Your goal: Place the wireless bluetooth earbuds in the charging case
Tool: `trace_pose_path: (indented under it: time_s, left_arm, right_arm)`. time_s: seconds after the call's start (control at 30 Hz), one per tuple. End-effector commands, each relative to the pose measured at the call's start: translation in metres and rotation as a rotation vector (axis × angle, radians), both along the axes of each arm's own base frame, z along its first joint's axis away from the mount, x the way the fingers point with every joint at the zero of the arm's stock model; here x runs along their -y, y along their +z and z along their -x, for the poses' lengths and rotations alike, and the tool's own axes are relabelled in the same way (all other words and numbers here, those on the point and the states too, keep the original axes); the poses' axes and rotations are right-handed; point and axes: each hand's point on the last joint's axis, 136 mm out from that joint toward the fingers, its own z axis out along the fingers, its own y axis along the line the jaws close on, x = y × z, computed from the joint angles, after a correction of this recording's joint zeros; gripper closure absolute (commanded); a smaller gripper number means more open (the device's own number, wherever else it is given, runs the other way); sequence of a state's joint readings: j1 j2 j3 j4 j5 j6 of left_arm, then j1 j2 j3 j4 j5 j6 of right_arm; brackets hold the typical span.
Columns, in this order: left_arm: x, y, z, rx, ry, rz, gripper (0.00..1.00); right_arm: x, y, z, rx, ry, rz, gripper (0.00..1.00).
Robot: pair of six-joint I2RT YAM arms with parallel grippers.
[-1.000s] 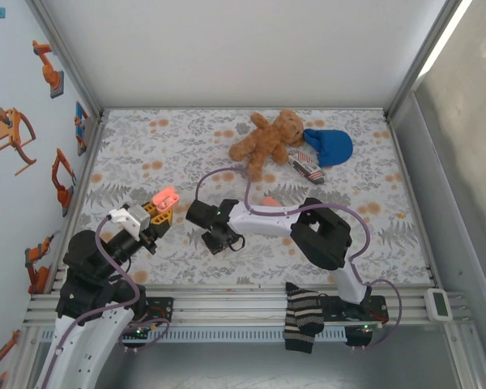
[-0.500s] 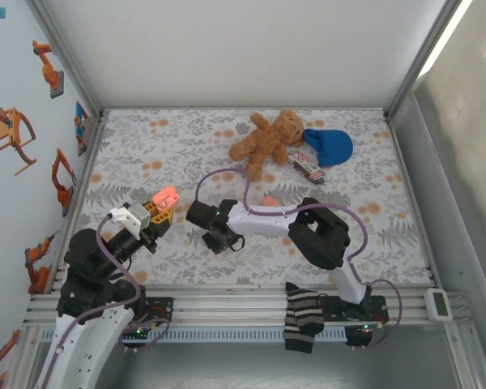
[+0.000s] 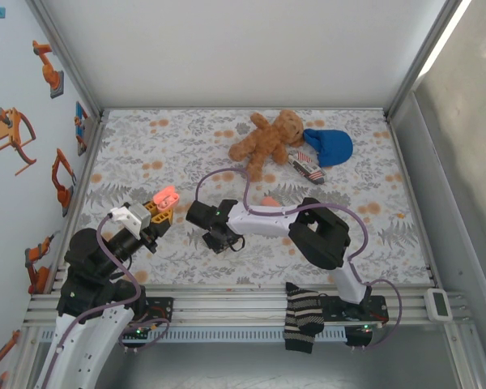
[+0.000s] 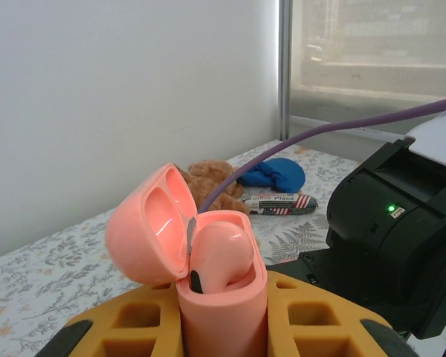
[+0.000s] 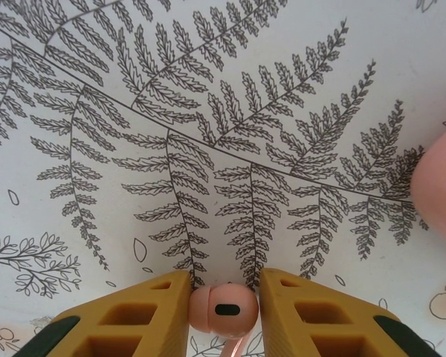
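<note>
My left gripper (image 4: 223, 331) is shut on a pink charging case (image 4: 221, 301) and holds it upright. Its lid (image 4: 147, 223) is flipped open to the left, and one pink earbud (image 4: 221, 249) sits inside. In the top view the case (image 3: 165, 197) is at the left, above the left gripper (image 3: 156, 214). My right gripper (image 5: 223, 297) hangs low over the fern-print cloth, its yellow fingers (image 5: 145, 312) pressed against both sides of a second small pink earbud (image 5: 223, 309). From above, the right gripper (image 3: 219, 237) is just right of the case.
A teddy bear (image 3: 266, 142), a blue cap (image 3: 328, 146) and a striped flag-print item (image 3: 308, 168) lie at the back. Another pink object (image 3: 269, 200) lies behind the right arm, and a pink object (image 5: 440, 192) shows at the right wrist view's edge. A striped sock (image 3: 302, 318) hangs over the front rail.
The right gripper has shifted very slightly over the cloth. The left arm and the case have not moved.
</note>
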State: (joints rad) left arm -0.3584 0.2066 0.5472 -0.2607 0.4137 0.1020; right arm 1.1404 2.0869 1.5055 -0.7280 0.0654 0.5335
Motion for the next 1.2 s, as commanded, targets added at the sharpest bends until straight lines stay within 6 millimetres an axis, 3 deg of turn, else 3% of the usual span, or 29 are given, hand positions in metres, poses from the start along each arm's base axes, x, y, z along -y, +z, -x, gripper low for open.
trace_pose_path:
  time_s: [0.0, 0.27, 1.03, 1.17]
  left_arm:
    - [0.002, 0.004, 0.0, 0.015, -0.011, 0.015, 1.0]
    - [0.001, 0.004, -0.001, 0.015, -0.008, 0.015, 1.0]
    - [0.001, 0.004, -0.001, 0.012, -0.009, 0.016, 1.0]
    - [0.002, 0.003, -0.001, 0.011, -0.009, 0.015, 1.0]
  right_arm:
    - [0.005, 0.018, -0.003, 0.043, 0.0, -0.006, 0.71]
    - [0.01, 0.027, -0.009, 0.08, -0.005, -0.006, 0.72]
    - [0.009, -0.005, -0.001, 0.009, 0.01, 0.043, 0.72]
    - [0.01, -0.007, 0.001, -0.002, 0.013, 0.053, 0.64]
